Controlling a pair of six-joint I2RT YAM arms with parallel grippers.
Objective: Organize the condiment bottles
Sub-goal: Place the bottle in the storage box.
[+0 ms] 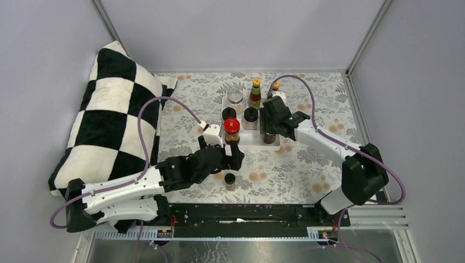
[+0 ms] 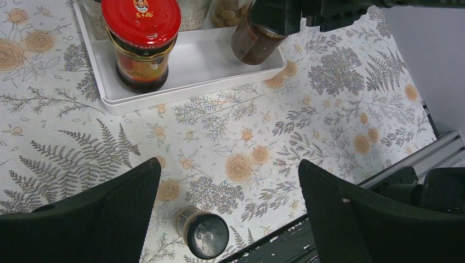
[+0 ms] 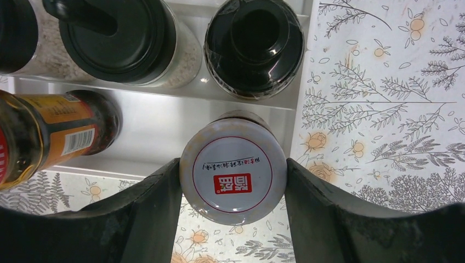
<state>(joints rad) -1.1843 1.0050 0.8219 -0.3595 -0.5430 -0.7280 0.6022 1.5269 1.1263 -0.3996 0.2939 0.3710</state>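
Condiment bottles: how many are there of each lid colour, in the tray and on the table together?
Black-lid jars: 4
Orange-cap bottles: 2
Red-lid jar: 1
White-lid jar: 1
Clear-lid jar: 1
Total: 9

Light: bright, even, diffuse, from overhead. Shadows: soft and faint under the arms on the table [image 1: 285, 175]. Glare: small highlight on the tray [image 3: 204, 80] floor; sheen on the black lids [image 3: 109, 33]. Focus: top view sharp throughout; white-lidded jar [image 3: 233, 172] crisp; left fingers [image 2: 82, 219] and right fingers [image 3: 340, 219] dark, slightly soft, close to the lens.
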